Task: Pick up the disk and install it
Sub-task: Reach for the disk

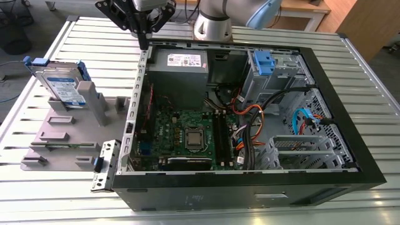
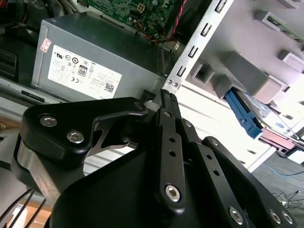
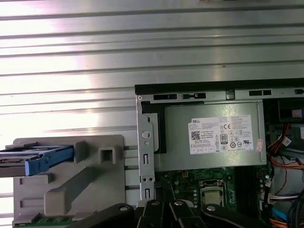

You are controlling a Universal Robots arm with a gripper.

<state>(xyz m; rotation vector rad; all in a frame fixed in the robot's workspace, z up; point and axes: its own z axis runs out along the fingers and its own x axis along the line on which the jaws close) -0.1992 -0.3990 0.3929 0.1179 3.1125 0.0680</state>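
The disk [image 1: 62, 88], a silver drive with a white-and-blue label in a blue frame, stands on edge in a grey holder [image 1: 59, 136] at the exterior view's left. Both wrist views catch its blue frame edge [image 2: 244, 114] [image 3: 38, 160]. My gripper [image 1: 145, 43] hangs over the far left corner of the open computer case [image 1: 250, 192], to the right of the disk and apart from it. Its black fingers [image 2: 167, 102] are shut together with nothing between them, pointing down at the case rim beside the grey power supply [image 1: 178, 65].
The case lies on its side on a slatted metal table [image 1: 81, 206], with the motherboard [image 1: 187, 136], cables and a drive cage with a blue bracket [image 1: 263, 63] exposed. The power supply [image 3: 213, 135] fills the case's far left corner. The arm's base [image 1: 212, 26] stands behind the case.
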